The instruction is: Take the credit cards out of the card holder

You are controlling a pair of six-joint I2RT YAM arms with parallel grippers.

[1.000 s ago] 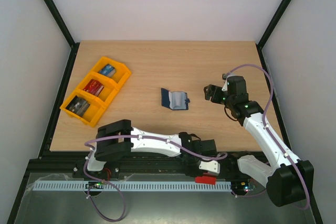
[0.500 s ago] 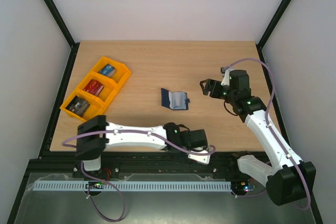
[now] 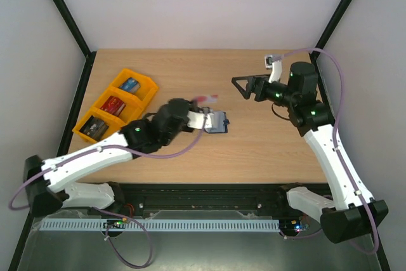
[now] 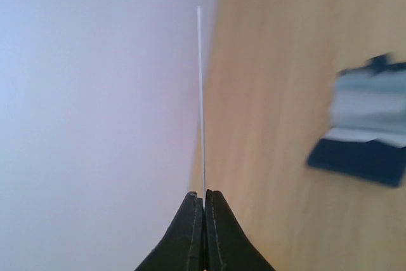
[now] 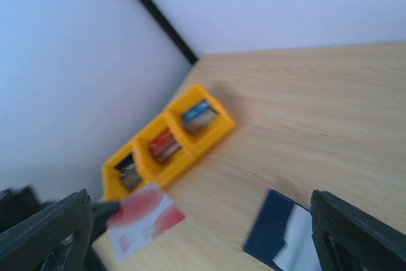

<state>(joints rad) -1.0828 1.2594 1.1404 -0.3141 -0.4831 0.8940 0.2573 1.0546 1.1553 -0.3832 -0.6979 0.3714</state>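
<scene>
Card (image 5: 144, 220), one, white-red, in left gripper (image 4: 203, 193); one holder (image 4: 365, 132), apparently open

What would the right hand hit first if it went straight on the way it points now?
Likely the wall, near the table's back left corner; the orange tray lies lower. Depth is unclear, so the right hand could clip the card first.

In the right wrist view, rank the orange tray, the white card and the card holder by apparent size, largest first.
1. orange tray: largest.
2-3. white card and card holder: alike. The holder runs off the picture's edge and the card, in the left tool, may be nearer the camera, so I do not rank them.
</scene>
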